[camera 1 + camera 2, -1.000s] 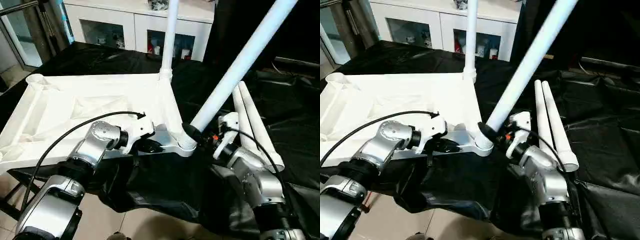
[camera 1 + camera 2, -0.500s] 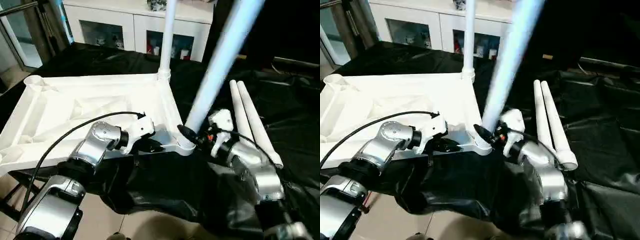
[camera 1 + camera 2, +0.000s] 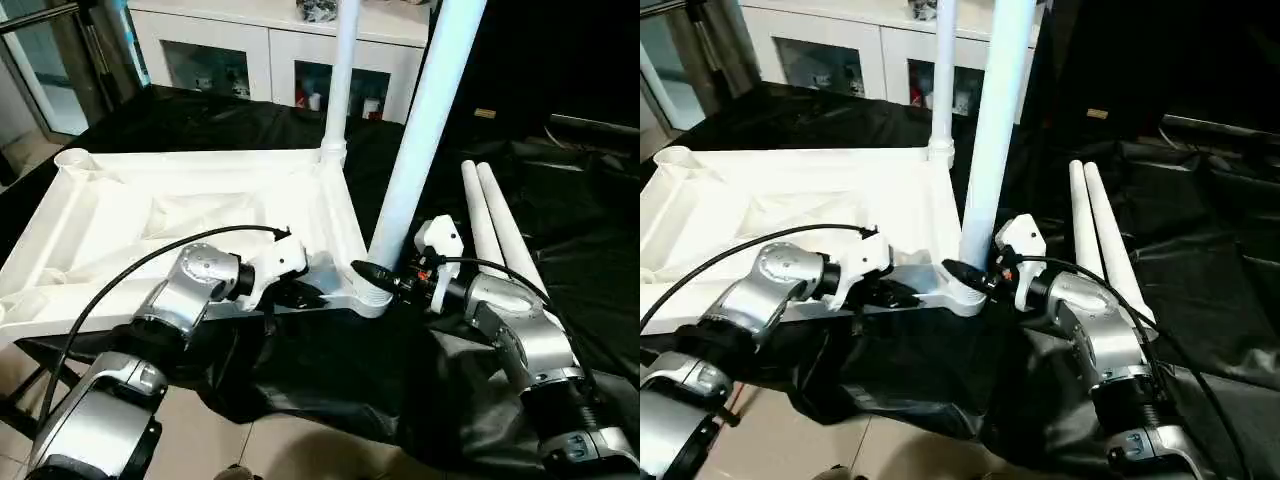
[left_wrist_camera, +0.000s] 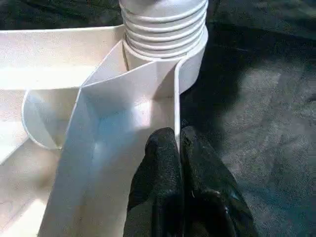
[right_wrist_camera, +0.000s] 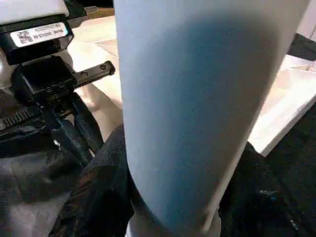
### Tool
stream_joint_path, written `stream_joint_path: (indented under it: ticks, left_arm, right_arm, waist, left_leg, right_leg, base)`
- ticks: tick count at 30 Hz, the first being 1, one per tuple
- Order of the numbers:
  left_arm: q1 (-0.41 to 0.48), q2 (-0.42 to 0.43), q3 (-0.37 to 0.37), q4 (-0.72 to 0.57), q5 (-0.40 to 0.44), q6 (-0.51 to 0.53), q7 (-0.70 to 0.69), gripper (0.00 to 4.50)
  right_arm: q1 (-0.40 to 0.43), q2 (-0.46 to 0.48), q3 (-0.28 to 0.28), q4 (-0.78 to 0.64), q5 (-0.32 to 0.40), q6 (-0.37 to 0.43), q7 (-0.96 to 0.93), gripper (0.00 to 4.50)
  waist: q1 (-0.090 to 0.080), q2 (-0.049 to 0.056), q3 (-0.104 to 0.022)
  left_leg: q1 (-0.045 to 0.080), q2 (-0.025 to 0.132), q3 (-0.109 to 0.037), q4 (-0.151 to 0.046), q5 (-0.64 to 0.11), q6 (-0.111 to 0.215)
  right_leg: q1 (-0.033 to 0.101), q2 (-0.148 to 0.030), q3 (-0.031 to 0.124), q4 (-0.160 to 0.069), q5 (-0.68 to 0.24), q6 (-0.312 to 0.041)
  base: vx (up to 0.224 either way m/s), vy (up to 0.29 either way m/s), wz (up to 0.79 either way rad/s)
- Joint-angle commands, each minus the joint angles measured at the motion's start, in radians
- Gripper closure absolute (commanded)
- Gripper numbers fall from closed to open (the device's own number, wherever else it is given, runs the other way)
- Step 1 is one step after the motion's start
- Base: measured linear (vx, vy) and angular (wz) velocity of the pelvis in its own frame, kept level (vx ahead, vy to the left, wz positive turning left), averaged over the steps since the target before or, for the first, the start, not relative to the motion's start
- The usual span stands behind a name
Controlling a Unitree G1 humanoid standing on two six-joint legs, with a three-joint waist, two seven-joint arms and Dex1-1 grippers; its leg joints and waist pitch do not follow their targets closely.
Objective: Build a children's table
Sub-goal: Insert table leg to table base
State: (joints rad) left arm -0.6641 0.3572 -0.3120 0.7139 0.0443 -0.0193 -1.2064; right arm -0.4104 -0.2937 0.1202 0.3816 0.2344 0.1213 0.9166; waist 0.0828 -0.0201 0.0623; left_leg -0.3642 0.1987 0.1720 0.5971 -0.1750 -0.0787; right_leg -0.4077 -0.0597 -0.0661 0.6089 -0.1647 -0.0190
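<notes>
**Now the second leg is almost straight up**

Closest to me, my left gripper (image 4: 177, 148) is pinched tight on the thin side wall of the tabletop (image 3: 190, 215), one finger on each side, holding it still. Just past my left fingertips (image 4: 160, 148) is the round corner socket (image 4: 165, 54), with the ribbed end of a leg sitting in it.

My right gripper (image 3: 385, 280) is about half open and wrapped around the bottom of that leg (image 3: 420, 120), right above the socket. A second ago this leg leaned far over to my right. It now stands nearly upright, so I think it is lining up with its socket and can be pushed or turned home next. I cannot tell if it is all the way in.

Beyond my right fingers, two spare legs (image 3: 495, 225) lie side by side on the black cloth (image 3: 590, 260), near my right arm but apart from it. I should not bump them.

Farther off, at the far corner, another leg (image 3: 340, 70) already stands up. The near rim of the tabletop sits close to the edge of the cloth, so there is little room on my side. Behind it all is a white cabinet (image 3: 250, 50).
</notes>
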Motion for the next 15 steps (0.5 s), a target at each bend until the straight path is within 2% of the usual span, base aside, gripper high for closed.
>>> stream_joint_path:
  ticks: [1, 2, 3, 4, 10, 12, 15]
  left_arm:
    - [0.004, 0.010, 0.010, -0.060, -0.034, -0.022, -0.034, 4.50]
    - [0.004, 0.012, 0.010, -0.062, -0.035, -0.022, -0.037, 4.50]
    - [0.002, 0.016, 0.013, -0.067, -0.038, -0.019, -0.045, 4.50]
    - [-0.003, 0.019, 0.016, -0.066, -0.041, -0.019, -0.052, 4.50]
    - [-0.026, 0.029, 0.023, -0.036, -0.032, -0.033, -0.053, 4.50]
    - [-0.028, 0.024, 0.029, -0.036, -0.035, -0.023, -0.043, 4.50]
    - [-0.038, 0.005, 0.040, -0.026, -0.038, 0.011, -0.008, 4.50]
  right_arm:
    - [0.034, -0.010, 0.061, 0.076, -0.034, 0.024, 0.045, 2.62]
    - [0.033, -0.010, 0.061, 0.077, -0.034, 0.023, 0.048, 2.62]
    - [0.030, -0.012, 0.062, 0.076, -0.033, 0.020, 0.059, 2.62]
    - [0.024, -0.014, 0.063, 0.078, -0.029, 0.016, 0.075, 2.62]
    - [-0.010, -0.013, 0.062, 0.158, -0.047, -0.029, 0.096, 2.62]
    - [-0.017, -0.004, 0.052, 0.172, -0.047, -0.026, 0.072, 2.62]
    - [-0.040, 0.030, 0.017, 0.229, -0.070, -0.047, -0.052, 2.62]
  waist:
    - [-0.003, -0.002, -0.066]
    - [-0.005, -0.001, -0.065]
    - [-0.004, 0.005, -0.065]
    - [-0.008, 0.000, -0.065]
    - [-0.012, 0.000, -0.066]
    - [-0.014, 0.000, -0.066]
    - [-0.020, -0.001, -0.063]
  left_leg:
    - [0.011, 0.031, -0.009, -0.074, -0.271, 0.026]
    - [0.011, 0.031, -0.009, -0.075, -0.277, 0.025]
    - [0.012, 0.032, -0.010, -0.076, -0.281, 0.023]
    - [0.012, 0.031, -0.010, -0.076, -0.288, 0.023]
    - [0.011, 0.031, -0.009, -0.075, -0.282, 0.023]
    - [0.009, 0.030, -0.010, -0.076, -0.279, 0.023]
    - [0.012, 0.029, -0.011, -0.076, -0.303, 0.016]
  right_leg:
    - [0.047, -0.083, 0.047, -0.092, -0.409, -0.157]
    - [0.047, -0.083, 0.047, -0.094, -0.423, -0.153]
    - [0.045, -0.083, 0.047, -0.094, -0.426, -0.153]
    - [0.046, -0.080, 0.046, -0.096, -0.429, -0.151]
    - [0.045, -0.081, 0.047, -0.093, -0.407, -0.166]
    - [0.047, -0.081, 0.047, -0.092, -0.401, -0.169]
    - [0.043, -0.081, 0.044, -0.097, -0.451, -0.162]
  base:
    - [0.000, 0.000, 0.00]
    - [0.000, 0.000, 0.00]
    - [0.000, 0.000, 0.00]
    - [0.000, 0.000, 0.00]
    - [0.000, 0.000, 0.00]
    - [0.000, 0.000, 0.00]
    - [0.000, 0.000, 0.00]
